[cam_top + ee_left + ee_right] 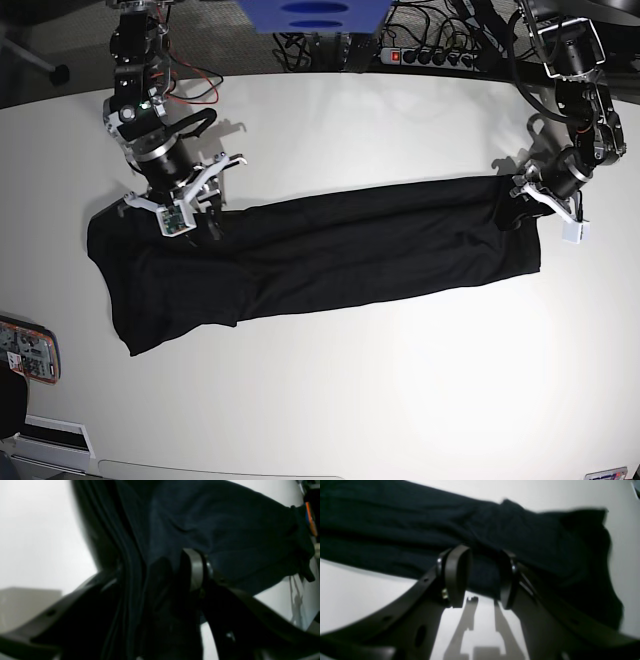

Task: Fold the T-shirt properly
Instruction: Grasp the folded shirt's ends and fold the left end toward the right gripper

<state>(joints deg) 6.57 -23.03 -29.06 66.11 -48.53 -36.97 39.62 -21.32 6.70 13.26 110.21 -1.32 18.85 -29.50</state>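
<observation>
The black T-shirt (330, 255) lies stretched in a long band across the white table (400, 380). Its top edge runs straight between my two grippers. My left gripper (520, 200) is at the shirt's right end, part open with cloth between its fingers. In the left wrist view the T-shirt (225, 530) hangs in folds through the left gripper (157, 570). My right gripper (192, 215) is at the top edge near the shirt's left end. In the right wrist view dark T-shirt cloth (395, 530) fills the gap between the right gripper's (483, 557) fingers, and wrinkles run toward it.
A small orange-edged device (28, 352) lies at the table's front left edge. Behind the table there are a power strip (420, 55), cables and a blue object (315, 15). A grey shadow (27, 605) shows in the left wrist view.
</observation>
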